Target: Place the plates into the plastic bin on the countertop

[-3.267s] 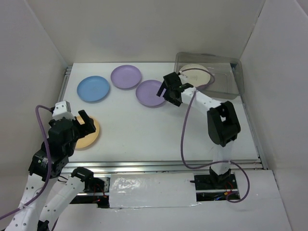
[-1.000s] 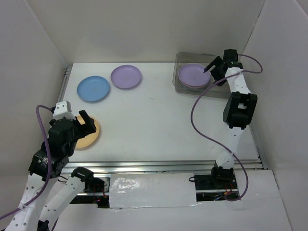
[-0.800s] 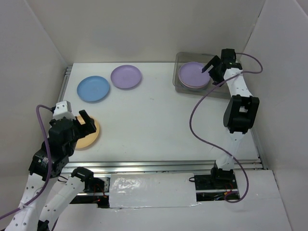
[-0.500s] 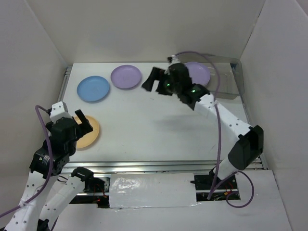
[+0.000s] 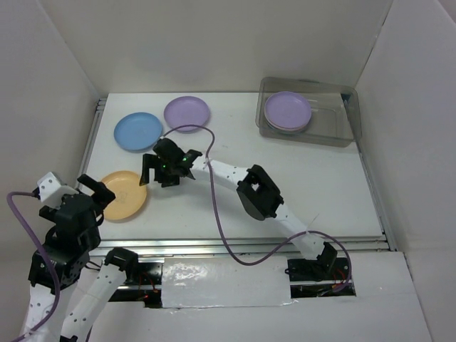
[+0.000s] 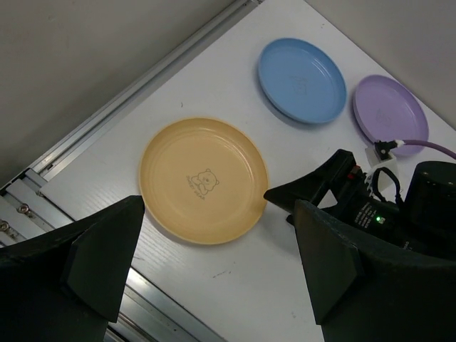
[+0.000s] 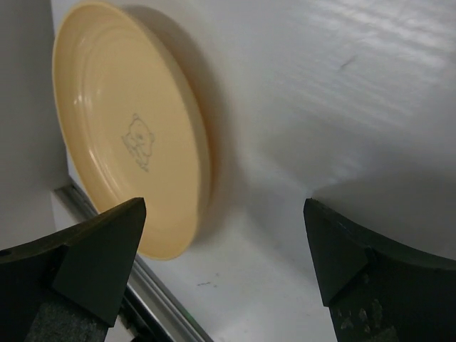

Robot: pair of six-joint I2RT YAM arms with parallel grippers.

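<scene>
While round orange-tan plate (image 5: 122, 194) lies flat on white countertop (image 5: 306, 185), right gripper (image 5: 149, 168) hovers just beside it, jaws wide, empty; left gripper (image 6: 217, 267) near it, likewise spread, empty.

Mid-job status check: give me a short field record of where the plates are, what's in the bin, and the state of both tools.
in bin: lavender round plate lying in the transparent plastic bin; what is under it is unclear
on white countertop: blue round plate, second lavender round plate, orange-tan round plate with bear print
right tool: open, empty, beside the orange-tan plate
left tool: open, empty, facing the orange-tan plate, not touching
plates left to move: three in view
</scene>
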